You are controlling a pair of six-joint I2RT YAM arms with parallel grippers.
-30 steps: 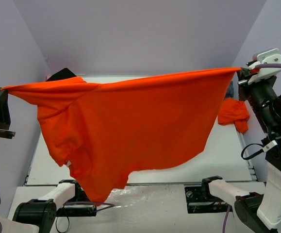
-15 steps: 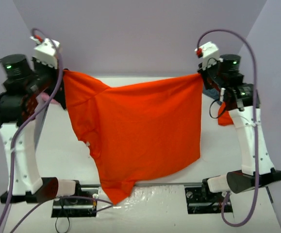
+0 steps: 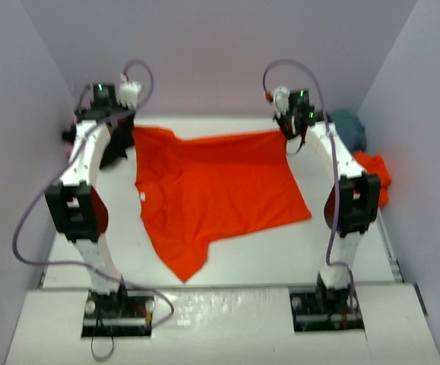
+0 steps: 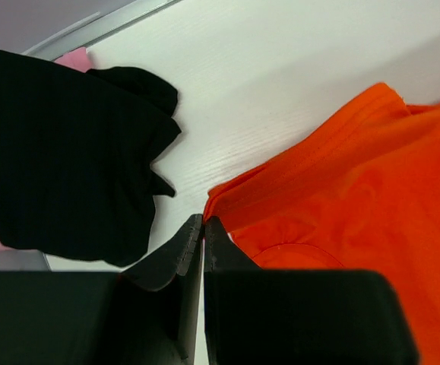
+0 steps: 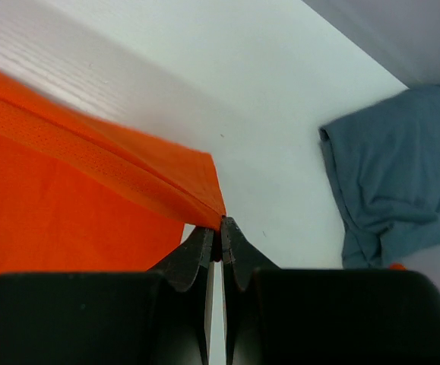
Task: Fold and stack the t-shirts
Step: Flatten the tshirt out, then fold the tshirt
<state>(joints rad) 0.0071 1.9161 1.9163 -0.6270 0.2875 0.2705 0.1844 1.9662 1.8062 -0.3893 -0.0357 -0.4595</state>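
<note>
The left end effector and right end effector — each clamped on 1 far corner of the orange t-shirt.

Your white table carries five pieces of cloth. An orange t-shirt lies spread across the middle, with one part reaching toward the near edge and its far hem lifted slightly off the surface. In the far left corner you have a crumpled black t-shirt, with a pink t-shirt showing at its edges. A teal-grey t-shirt is bunched in the far right corner. Just nearer than it, a second orange t-shirt sits crumpled by the right edge.
</note>
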